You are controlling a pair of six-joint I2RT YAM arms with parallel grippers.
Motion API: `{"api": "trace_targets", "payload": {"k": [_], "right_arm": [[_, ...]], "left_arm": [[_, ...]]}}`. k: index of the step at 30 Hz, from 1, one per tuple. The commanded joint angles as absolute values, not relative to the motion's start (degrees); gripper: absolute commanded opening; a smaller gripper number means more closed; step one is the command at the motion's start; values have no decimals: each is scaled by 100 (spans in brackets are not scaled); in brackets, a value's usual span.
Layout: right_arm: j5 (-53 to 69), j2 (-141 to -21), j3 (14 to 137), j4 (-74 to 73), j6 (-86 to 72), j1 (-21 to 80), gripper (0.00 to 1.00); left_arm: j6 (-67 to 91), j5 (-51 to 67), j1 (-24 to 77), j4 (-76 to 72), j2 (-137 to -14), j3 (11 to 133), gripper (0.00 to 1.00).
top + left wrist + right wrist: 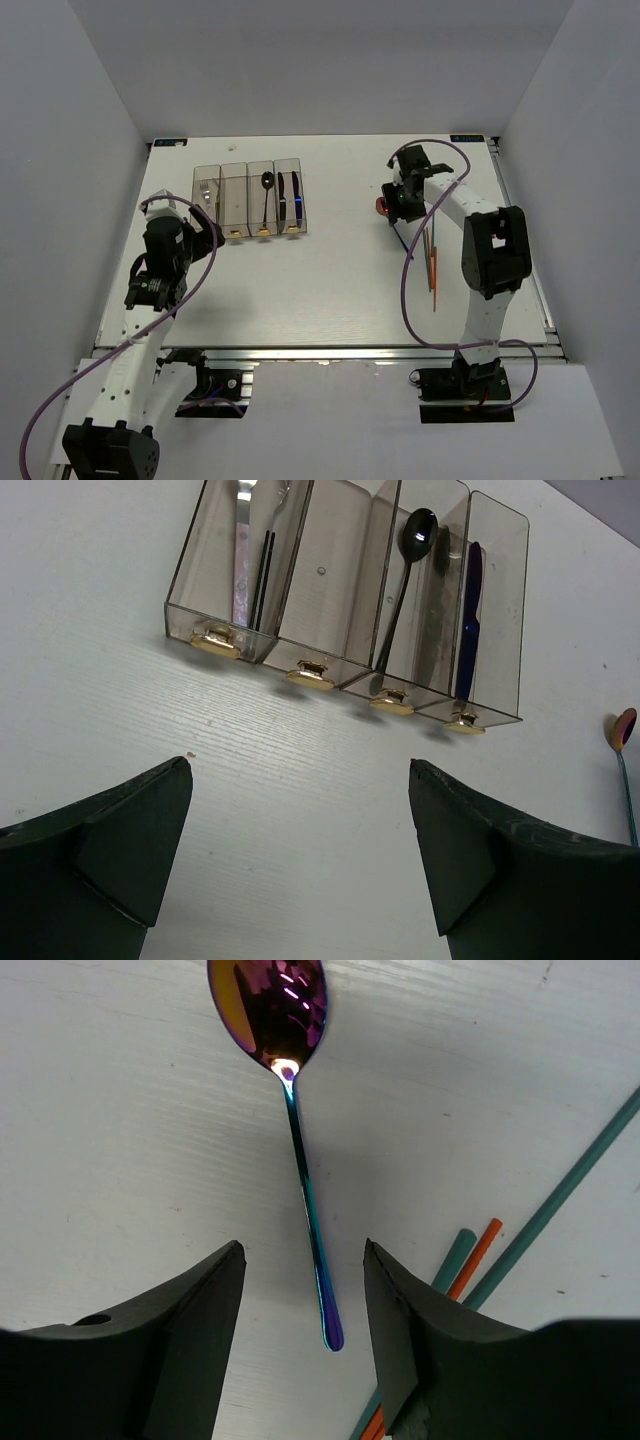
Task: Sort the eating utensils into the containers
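As the right gripper (303, 1255) is set part-open and empty, the iridescent spoon (268, 1005) is straddled lengthwise: handle tip between the jaws, bowl beyond.

Bright, even light from overhead; soft shadows just below the bins (330, 580); hot glint on the spoon (298, 1150); table (330, 290) washed pale; wrist close-ups crisp, overhead view coarser.
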State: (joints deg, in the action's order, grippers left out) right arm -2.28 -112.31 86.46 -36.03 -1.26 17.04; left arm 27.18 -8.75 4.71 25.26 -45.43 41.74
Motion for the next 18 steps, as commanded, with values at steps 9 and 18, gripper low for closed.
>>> {"api": "trace_targets", "payload": {"k": [9, 18], "right_arm": [[-431, -12146, 9412, -3594, 281, 1828, 40], [-360, -12524, 9255, -3972, 237, 1925, 0]], "left_arm": [[2672, -817, 483, 2487, -4588, 4149, 98], [2663, -800, 483, 2479, -4614, 4157, 98]]}}
